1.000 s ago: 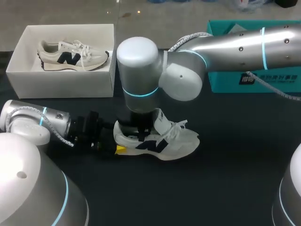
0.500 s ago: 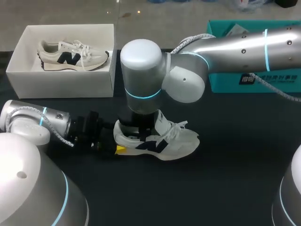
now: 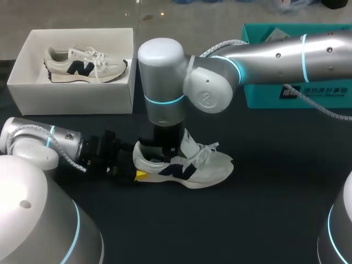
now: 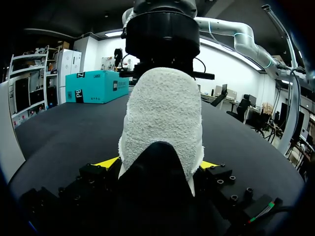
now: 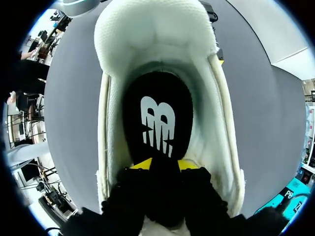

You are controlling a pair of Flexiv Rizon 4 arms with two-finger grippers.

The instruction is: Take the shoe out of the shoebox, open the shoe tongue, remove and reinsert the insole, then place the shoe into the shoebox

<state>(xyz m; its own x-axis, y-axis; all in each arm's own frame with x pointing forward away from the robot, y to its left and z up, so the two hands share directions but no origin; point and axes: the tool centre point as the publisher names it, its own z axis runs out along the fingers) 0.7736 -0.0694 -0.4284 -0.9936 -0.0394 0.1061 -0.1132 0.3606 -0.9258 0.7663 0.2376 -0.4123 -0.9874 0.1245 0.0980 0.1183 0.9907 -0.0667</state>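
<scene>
Already the white sneaker [image 3: 192, 168] stands on the black table [image 3: 275, 209], out of the white shoebox [image 3: 77, 93], in which a second sneaker [image 3: 82, 65] lies. The left gripper [image 4: 160, 167] is clamped on its heel from both sides. The tongue [image 3: 187, 143] is lifted, and the right gripper [image 5: 164, 164] is down in the opening, its yellow tips pinching the black insole [image 5: 157, 118], which lies inside the shoe. I judge the insole step is in hand; finishing it and boxing the sneaker remain.

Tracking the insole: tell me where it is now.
In the right wrist view the black insole lies inside the shoe at mid-table, directly ahead of the right gripper.
</scene>
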